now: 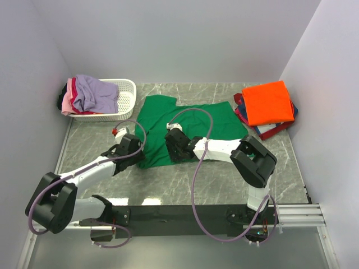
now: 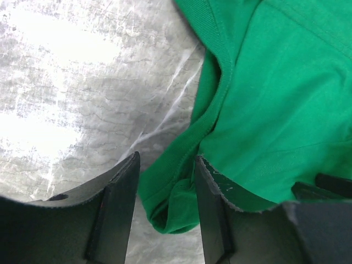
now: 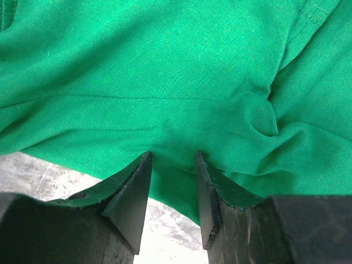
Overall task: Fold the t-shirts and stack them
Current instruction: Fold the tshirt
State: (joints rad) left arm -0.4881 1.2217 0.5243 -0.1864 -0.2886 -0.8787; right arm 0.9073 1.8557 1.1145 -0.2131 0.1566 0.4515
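A bright green t-shirt (image 1: 190, 126) lies partly spread on the grey marble table. My left gripper (image 1: 130, 151) is open at the shirt's near left corner; in the left wrist view the rolled hem (image 2: 176, 192) sits between the open fingers. My right gripper (image 1: 175, 147) is open over the shirt's near edge; in the right wrist view the green cloth (image 3: 176, 99) lies under and between the fingertips. A folded orange t-shirt (image 1: 268, 102) tops a stack with red and navy ones at the right. Lavender (image 1: 94, 92) and pink t-shirts lie piled in the basket.
A white slotted plastic basket (image 1: 128, 98) stands at the back left. White walls close in on the left, back and right. The black mounting rail (image 1: 185, 216) runs along the near edge.
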